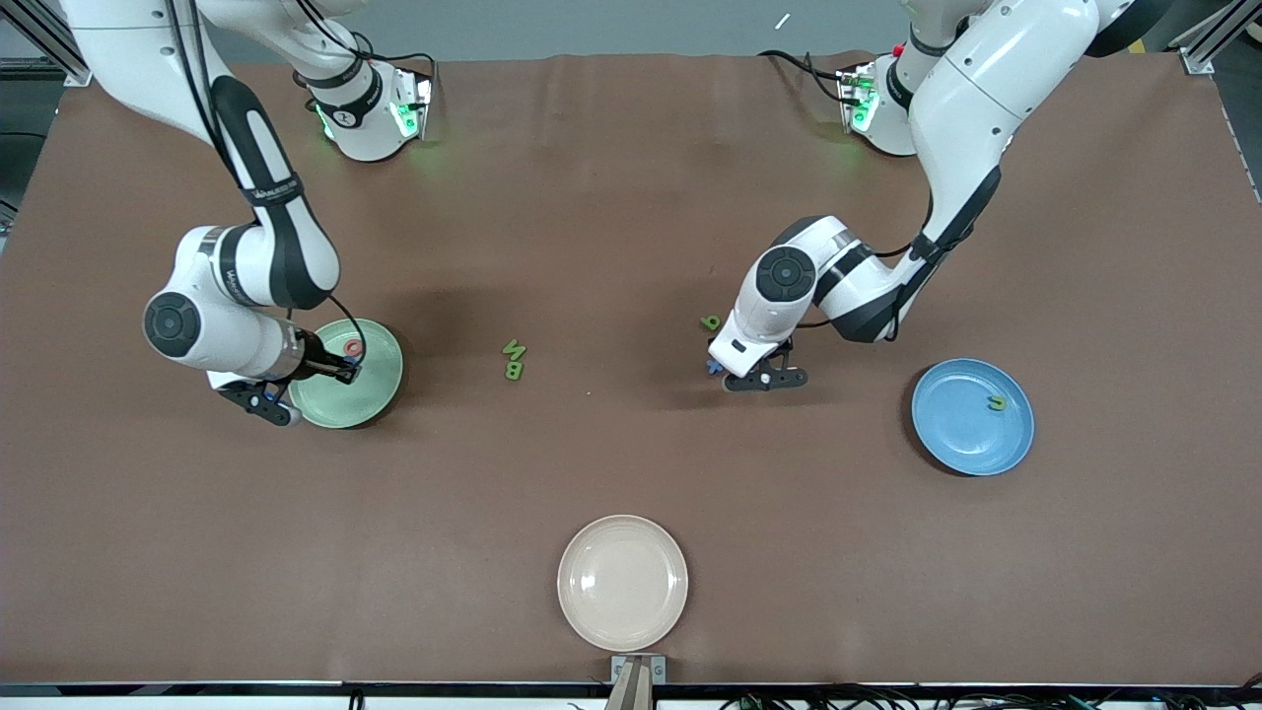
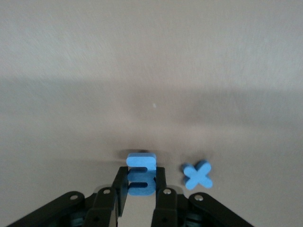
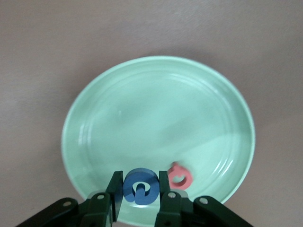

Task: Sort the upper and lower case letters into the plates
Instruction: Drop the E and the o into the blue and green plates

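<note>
**Plates, letters and two closed grips**

Plates for sorting sit at either end of the brown table (image 1: pixel 631 197): the mint green plate (image 1: pixel 380 394) toward the right arm's end, the blue plate (image 1: pixel 961 429) toward the left arm's end. A cream plate (image 1: pixel 622 582) lies nearest the front camera, midway along the table.

The right gripper (image 3: pixel 141 194) hangs over the green plate's rim, its fingers pinching a dark blue round letter (image 3: pixel 140 186). A red letter (image 3: pixel 179 176) lies in that plate, just beside the held one.

The left gripper (image 2: pixel 140 187) is low over the bare table between the two sorting plates, its fingers clamped on a light blue letter (image 2: pixel 141 174) held flat, face up. A light blue x (image 2: pixel 198 175) lies flat on the table just beside it.

A small green letter (image 1: pixel 998 402) rests in the blue plate. Another green letter (image 1: pixel 710 322) lies near the left arm's wrist, and two more green letters (image 1: pixel 514 361) lie touching near the table's middle.
</note>
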`<action>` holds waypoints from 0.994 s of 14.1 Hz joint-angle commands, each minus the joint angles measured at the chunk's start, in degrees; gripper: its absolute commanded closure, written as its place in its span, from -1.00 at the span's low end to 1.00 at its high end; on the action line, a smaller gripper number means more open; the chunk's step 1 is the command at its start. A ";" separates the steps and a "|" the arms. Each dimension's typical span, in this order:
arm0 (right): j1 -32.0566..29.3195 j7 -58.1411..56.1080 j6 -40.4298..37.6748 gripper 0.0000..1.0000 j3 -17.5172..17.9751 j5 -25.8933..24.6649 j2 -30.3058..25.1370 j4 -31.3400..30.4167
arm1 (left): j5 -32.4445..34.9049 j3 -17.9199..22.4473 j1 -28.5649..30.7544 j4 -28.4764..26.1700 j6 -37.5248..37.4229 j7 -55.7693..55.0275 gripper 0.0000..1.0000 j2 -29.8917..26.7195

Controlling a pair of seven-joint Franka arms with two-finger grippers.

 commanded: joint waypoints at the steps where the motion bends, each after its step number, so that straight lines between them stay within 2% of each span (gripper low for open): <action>1: -0.35 -1.04 3.63 0.98 1.11 -0.03 0.72 -2.29 | 1.08 -0.17 3.30 -0.74 -0.83 3.35 0.99 -4.28; 4: 0.53 -1.04 5.67 0.97 1.29 0.15 2.31 -3.27 | 1.08 -0.78 8.04 -1.26 -1.27 11.43 0.99 -6.04; 8: 3.52 -0.86 5.58 0.94 1.37 0.50 3.98 -3.27 | 1.08 -1.84 15.95 -1.18 -6.63 23.12 0.99 -7.37; 9: 3.52 -0.86 5.23 0.84 1.37 0.50 3.90 -3.27 | 1.08 -1.93 17.88 -1.18 -6.98 25.50 0.99 -7.28; 10: 3.52 -0.86 5.05 0.56 1.37 0.50 3.89 -3.18 | 1.08 -1.93 20.25 -1.18 -7.16 28.48 0.99 -7.37; 11: 3.52 -0.95 4.88 -0.41 1.29 0.50 3.89 -3.09 | 1.08 -1.93 22.27 -1.18 -7.42 31.64 0.99 -7.37; 12: 3.52 -0.95 4.09 -0.99 1.29 0.50 3.63 -2.65 | 1.08 -1.93 24.04 -1.00 -8.21 34.46 0.99 -7.28; 14: 3.44 -1.04 -2.90 -1.00 1.20 0.41 2.58 1.02 | 1.17 -1.84 27.64 -0.65 -8.39 40.00 0.99 -6.84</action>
